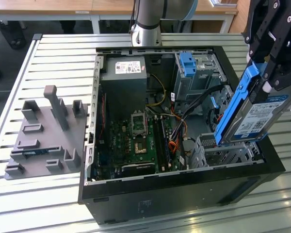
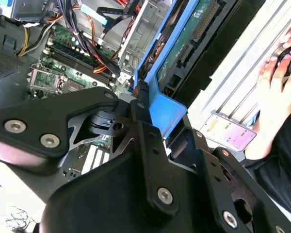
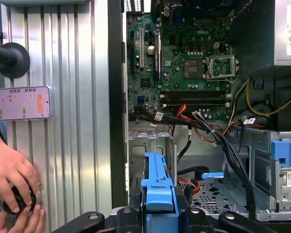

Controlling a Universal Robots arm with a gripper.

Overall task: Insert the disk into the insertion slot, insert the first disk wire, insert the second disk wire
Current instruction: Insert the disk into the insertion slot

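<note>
Bright light floods the slatted desk (image 1: 53, 58) in the exterior view and glares along its ribs, while inside the computer case (image 1: 184, 187) it is shadowed. The disk (image 1: 264, 114) is brightly lit. In the second wrist view the gripper (image 2: 148, 104) looks soft, probably out of focus, and one corner blows out white.

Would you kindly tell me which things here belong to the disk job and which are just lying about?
Job: the disk, clamped in the gripper; the insertion slot; the open computer case.
Lying about: the grey fixture plate; the phone with a pale pink screen; a person's hand.
</note>
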